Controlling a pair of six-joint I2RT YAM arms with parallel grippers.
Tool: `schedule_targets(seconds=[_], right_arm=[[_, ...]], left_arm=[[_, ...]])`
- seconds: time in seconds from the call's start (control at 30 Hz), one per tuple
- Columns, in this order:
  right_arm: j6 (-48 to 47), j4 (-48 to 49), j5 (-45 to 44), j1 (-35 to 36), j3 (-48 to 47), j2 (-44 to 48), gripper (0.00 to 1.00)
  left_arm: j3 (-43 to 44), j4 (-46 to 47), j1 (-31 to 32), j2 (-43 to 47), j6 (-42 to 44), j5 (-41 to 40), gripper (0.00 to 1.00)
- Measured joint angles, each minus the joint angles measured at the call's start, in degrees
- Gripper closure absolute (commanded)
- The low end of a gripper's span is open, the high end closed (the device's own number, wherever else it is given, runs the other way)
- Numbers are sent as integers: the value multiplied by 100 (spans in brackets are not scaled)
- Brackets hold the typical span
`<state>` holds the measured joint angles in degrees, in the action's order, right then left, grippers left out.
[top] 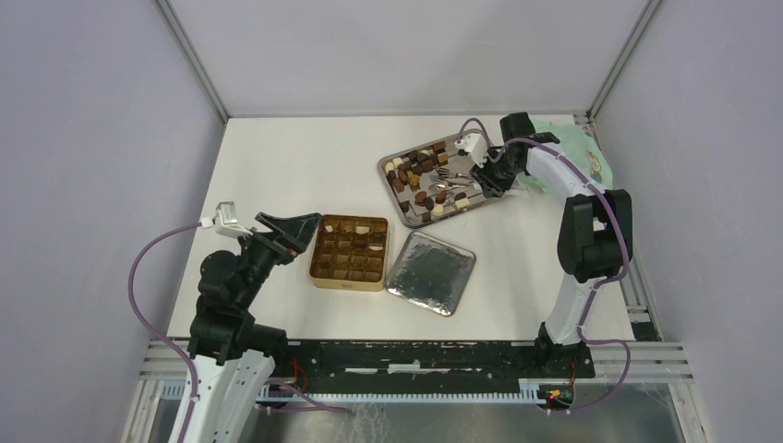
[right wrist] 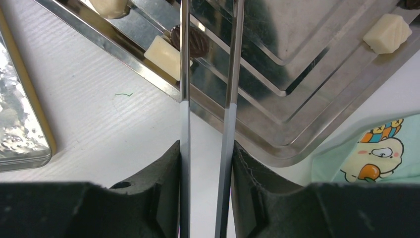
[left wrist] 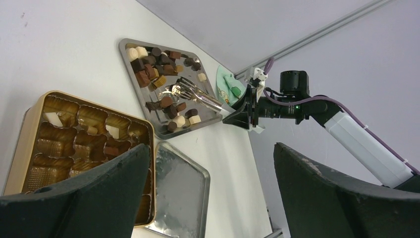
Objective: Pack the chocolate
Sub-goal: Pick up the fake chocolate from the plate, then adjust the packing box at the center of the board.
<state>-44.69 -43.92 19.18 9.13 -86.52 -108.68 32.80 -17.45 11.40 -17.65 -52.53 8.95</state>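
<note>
We see the left arm (top: pixel 231 297) and right arm (top: pixel 591 235) built of black joints between white link shells. A purple cable (top: pixel 132 269) loops along each to a white wrist block (top: pixel 224 219), and the fingers (left wrist: pixel 327 198) are matte black wedges.

White desk (top: pixel 305 166), enclosed by plain pale grey walls (top: pixel 92 138), aluminium corner posts (top: pixel 191 60), slotted rails (top: pixel 665 360) along its near edge.

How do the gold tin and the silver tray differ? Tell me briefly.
The gold tin is gridded into cells; the silver tray is one open pan. The tin holds only a few pieces of chocolate; the tray holds many, loose, plus tongs. Both lie flat on the table, uncovered.
</note>
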Motion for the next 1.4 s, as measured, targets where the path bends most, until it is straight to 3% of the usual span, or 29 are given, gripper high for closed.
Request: schedule_targets(seconds=[0.33,0.63,1.13,1.4], right_arm=[[35,0,-157,-2,-35,-31,65],[50,11,-164,-2,-35,-35,99],[341,144,343,-79,-35,402,100],[435,203,1161,-87,195,813,100]], left_arm=[[0,-2,0,-31,0,0,0],[0,-4,0,-31,0,0,0],[0,-26,0,-31,0,-11,0],[2,-227,0,-103,2,-116,4]])
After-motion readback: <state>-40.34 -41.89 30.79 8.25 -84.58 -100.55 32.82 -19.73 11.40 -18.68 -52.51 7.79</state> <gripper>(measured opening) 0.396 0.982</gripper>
